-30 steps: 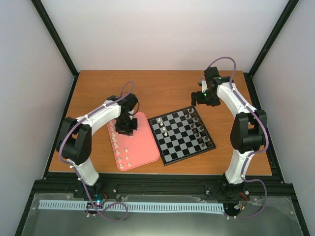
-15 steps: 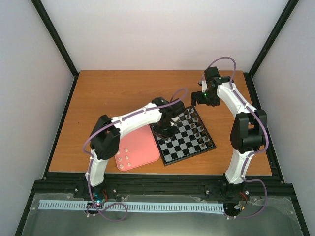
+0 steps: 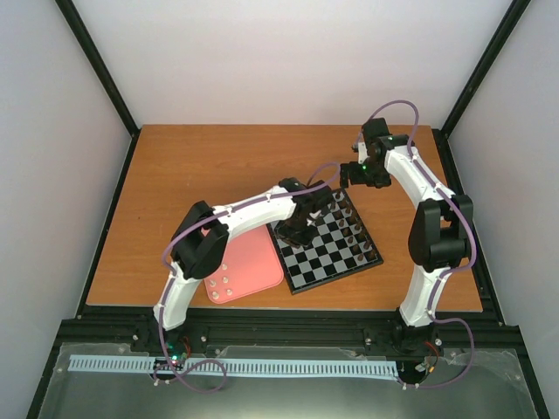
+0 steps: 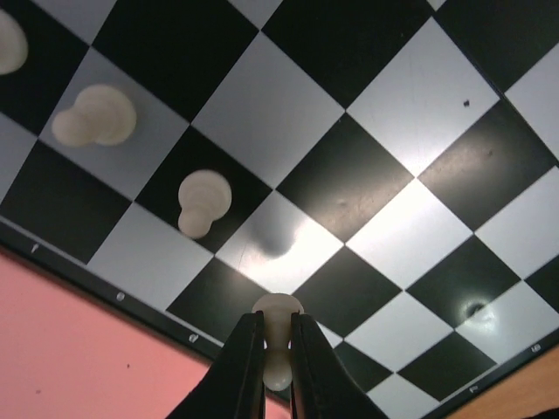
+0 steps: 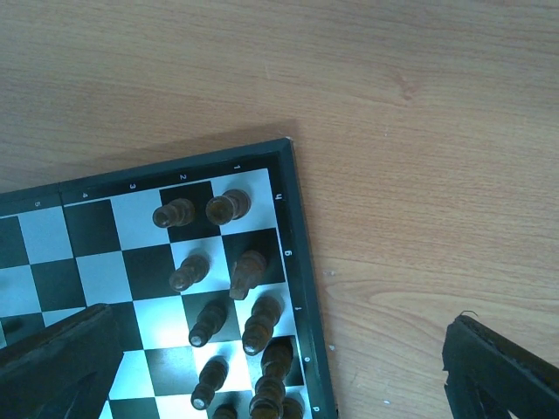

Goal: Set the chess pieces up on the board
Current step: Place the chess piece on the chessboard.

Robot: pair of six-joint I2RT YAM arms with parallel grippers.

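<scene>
The board (image 3: 337, 277) lies at the table's middle, slightly rotated. My left gripper (image 3: 298, 230) hovers over its left part, shut on a cream pawn (image 4: 277, 307) that hangs above a square near the board's rim (image 4: 96, 284). Three cream pieces (image 4: 203, 199) stand on nearby squares. Several more cream pieces (image 3: 224, 285) lie on the pink tray (image 3: 258, 262). My right gripper (image 3: 359, 175) is open and empty above the board's far right corner, its fingers (image 5: 54, 367) spread wide in the right wrist view.
Dark brown pieces (image 5: 248, 272) stand in two rows along the board's right side (image 3: 351, 229). The pink tray (image 4: 70, 358) touches the board's left edge. Bare wooden table (image 3: 218, 166) lies behind and to the left. Black frame posts stand at the corners.
My left arm has swung from over the pink tray to over the board's left part, carrying a cream pawn. The right arm has not moved.
</scene>
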